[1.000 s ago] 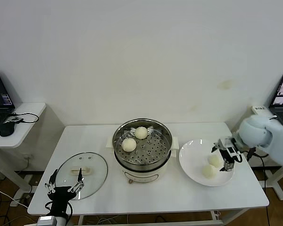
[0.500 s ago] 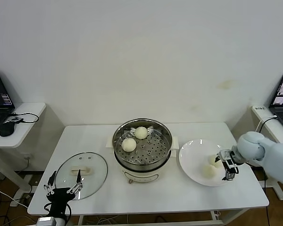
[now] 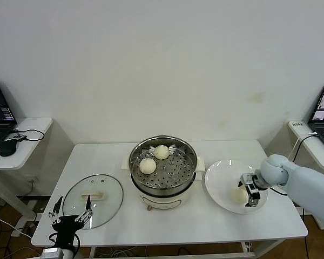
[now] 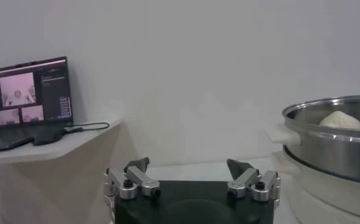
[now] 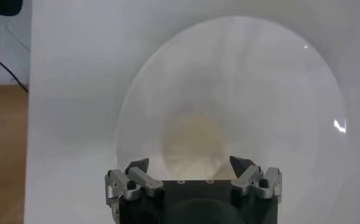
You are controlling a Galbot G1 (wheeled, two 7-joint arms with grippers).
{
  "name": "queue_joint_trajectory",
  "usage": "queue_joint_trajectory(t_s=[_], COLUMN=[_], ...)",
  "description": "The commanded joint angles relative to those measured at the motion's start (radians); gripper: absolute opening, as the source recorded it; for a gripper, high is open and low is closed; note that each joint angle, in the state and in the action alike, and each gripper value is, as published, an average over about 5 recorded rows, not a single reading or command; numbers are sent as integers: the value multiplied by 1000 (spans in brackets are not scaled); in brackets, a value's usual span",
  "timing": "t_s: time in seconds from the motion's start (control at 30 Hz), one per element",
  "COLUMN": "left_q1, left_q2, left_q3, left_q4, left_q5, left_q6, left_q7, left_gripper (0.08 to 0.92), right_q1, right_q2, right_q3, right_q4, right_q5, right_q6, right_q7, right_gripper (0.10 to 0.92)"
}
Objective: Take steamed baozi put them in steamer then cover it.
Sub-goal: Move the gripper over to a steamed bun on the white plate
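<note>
White plate [image 3: 218, 190] on the counter's right carries a steamed baozi [image 5: 194, 143] framed by the spread, empty right claw [image 3: 249, 190], and an off-centre squeeze could squirt that soft bun sideways.

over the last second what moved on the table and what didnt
The right gripper came down and inward over the white plate, ending open around a steamed baozi, not yet gripping it. The left gripper sank slightly near the cover. The steamer with its two baozi stayed put.
</note>
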Motion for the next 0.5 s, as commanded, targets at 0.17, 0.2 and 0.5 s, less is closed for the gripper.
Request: queue_joint_trajectory(t_s=[0.17,0.2,0.5], left_q1=[-2,-2,2], left_q2=[0,0,2], left_q3=[-1,-1,-1], left_q4=[3,3,0], left_q5=[-2,-2,-2], left_q6=[-1,-1,-1], left_q7=[-1,-1,-2], left_gripper=[823,823,823], right_q1=[-15,-13,27], right_q2=[42,42,10], right_q3=[13,13,4], right_q4=[-32,-33,1], right_q5=[-7,-8,26], right_q6=[-13,-13,-19], right_q7=[0,-2,-37], right_gripper=[740,716,614])
